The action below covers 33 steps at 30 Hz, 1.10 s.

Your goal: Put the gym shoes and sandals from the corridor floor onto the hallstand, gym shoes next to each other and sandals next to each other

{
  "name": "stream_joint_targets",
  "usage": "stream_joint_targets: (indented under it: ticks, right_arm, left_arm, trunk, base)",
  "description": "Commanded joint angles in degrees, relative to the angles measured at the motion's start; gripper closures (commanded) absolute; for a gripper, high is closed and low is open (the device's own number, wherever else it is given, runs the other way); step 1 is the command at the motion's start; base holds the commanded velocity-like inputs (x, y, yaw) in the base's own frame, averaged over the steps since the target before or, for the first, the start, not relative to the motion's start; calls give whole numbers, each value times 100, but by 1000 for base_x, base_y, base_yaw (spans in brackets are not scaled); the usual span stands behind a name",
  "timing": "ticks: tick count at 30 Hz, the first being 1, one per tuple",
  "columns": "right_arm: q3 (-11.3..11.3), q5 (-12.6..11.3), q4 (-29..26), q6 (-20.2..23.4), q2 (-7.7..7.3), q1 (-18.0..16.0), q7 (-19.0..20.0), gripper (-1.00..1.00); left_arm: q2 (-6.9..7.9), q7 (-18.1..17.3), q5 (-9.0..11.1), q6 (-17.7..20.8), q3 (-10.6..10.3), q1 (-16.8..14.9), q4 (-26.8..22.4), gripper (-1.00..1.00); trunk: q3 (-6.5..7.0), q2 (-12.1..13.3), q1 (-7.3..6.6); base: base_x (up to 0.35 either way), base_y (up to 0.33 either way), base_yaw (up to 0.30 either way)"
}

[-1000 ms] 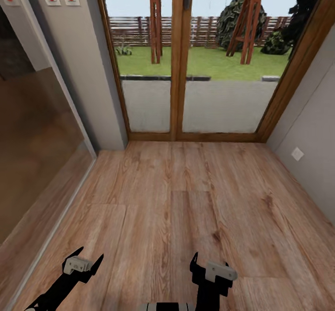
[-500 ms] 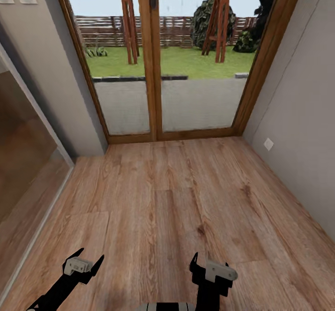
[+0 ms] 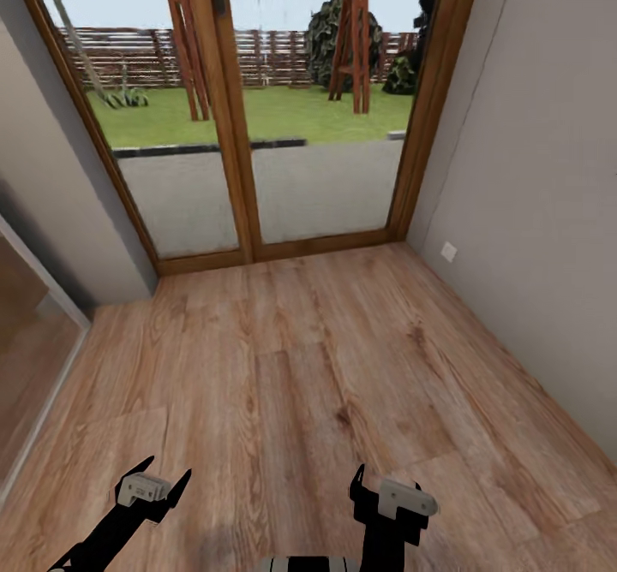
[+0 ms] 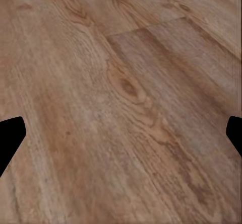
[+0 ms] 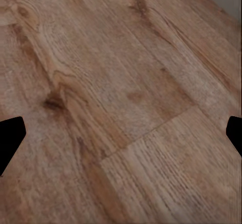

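While we roll along with nothing in hand, our left claw hangs low over the floor with its 2 black fingers spread apart, and our right claw does the same beside it, its 2 fingers also apart around empty air. Both wrist views look down past the dark fingertips onto bare boards.

Beneath and ahead of both claws lies the corridor floor of warm brown wood-grain planks, its boards running away from us toward a tall wood-framed glass double door. Through the glass we see a grey paved strip, a lawn, a slatted fence and a red-brown timber frame. A pale grey wall closes our right side, with a small white socket plate low on it.

From here we see neither the gym shoes, the sandals nor the hallstand, so we cannot say which way any shoe points or how its long axis lies.

We judge the sneakers will be light and stiff in the sole yet soft in the upper, best taken by the heel collar or side wall. The sandals we expect to be slimmer and flatter, best pinched across a wide strap or along the sole edge.
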Motion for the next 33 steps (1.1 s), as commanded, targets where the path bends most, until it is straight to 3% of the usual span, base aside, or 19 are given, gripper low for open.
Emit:
stream_joint_targets:
  ticks: [1,33]
  right_arm:
    - [13,-32,-3,-7,-2,-7,-28,-100]
    - [13,-27,-1,-7,0,-7,-28,-100]
  left_arm:
    - [-4,-20,-47,-28,24,-4,-4,-100]
    - [5,-19,-38,-26,25,-6,-4,-100]
  trunk:
    - [-4,-2,-1]
    - [-4,-2,-1]
  base:
    - [0,0,-288]
    - [0,0,-288]
